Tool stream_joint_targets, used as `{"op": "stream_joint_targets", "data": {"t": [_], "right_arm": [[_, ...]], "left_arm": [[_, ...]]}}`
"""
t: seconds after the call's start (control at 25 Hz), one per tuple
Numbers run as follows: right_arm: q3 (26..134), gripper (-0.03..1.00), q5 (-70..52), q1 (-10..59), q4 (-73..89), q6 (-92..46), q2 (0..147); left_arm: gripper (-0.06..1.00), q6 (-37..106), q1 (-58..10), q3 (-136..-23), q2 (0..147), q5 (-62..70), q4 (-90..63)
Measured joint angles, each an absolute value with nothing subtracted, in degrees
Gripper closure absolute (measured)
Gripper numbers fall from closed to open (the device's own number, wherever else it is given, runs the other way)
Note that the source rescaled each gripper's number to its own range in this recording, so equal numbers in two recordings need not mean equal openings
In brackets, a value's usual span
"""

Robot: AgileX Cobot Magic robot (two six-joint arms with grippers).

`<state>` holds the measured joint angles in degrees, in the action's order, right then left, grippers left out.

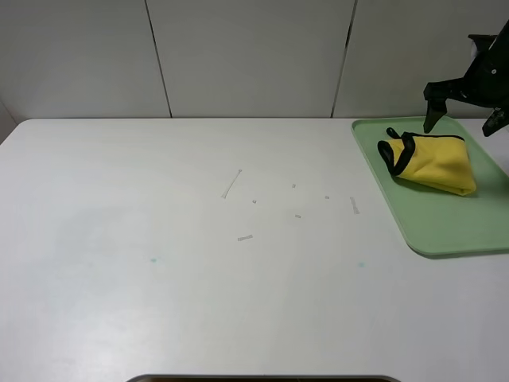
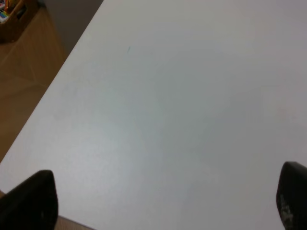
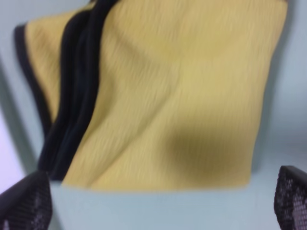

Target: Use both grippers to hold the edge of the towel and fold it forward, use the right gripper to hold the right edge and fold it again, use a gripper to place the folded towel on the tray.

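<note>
The folded yellow towel (image 1: 433, 161) lies on the pale green tray (image 1: 445, 227) at the table's right side, its black edge (image 1: 400, 153) bunched on the left of the fold. My right gripper (image 1: 461, 121) hangs open just above the towel's far side, fingers spread and holding nothing. In the right wrist view the towel (image 3: 168, 96) fills the picture, with its black edge (image 3: 76, 100) in stacked bands and the two fingertips (image 3: 24, 201) wide apart over the tray (image 3: 158, 211). My left gripper (image 2: 163, 201) is open over bare white table; it is out of the high view.
The white table (image 1: 199, 263) carries a few small scraps of tape or marks (image 1: 231, 184) near its middle. A grey panelled wall stands behind. In the left wrist view the table edge and wooden floor (image 2: 24, 91) show, with a wooden box (image 2: 14, 19) on the floor.
</note>
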<state>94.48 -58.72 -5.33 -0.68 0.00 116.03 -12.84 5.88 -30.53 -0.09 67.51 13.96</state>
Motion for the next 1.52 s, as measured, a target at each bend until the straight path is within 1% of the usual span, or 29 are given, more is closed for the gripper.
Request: {"op": "stream_joint_targets", "data": {"t": [0.24, 0.32, 1.0, 1.16, 1.52], "right_arm": [[94.48, -0.03, -67.89, -5.33, 0.63, 0.0, 111.87], [94.48, -0.03, -69.1, -5.33, 0.96, 0.0, 110.83], [93.97, -0.03, -69.47, -5.33, 7.23, 0.0, 93.74], [89.62, -0.03, -69.41, -5.33, 7.56, 0.0, 87.33], [70.36, -0.03, -69.51, -5.33, 7.6, 0.0, 68.8]], "left_arm": [[0.04, -12.84, 5.88, -30.53, -0.09, 67.51, 13.96], [0.04, -12.84, 5.88, -30.53, -0.09, 67.51, 13.96], [0.04, -12.84, 5.88, -30.53, -0.09, 67.51, 13.96], [0.04, -12.84, 5.88, -30.53, -0.09, 67.51, 13.96], [0.04, -12.84, 5.88, -30.53, -0.09, 67.51, 13.96]]}}
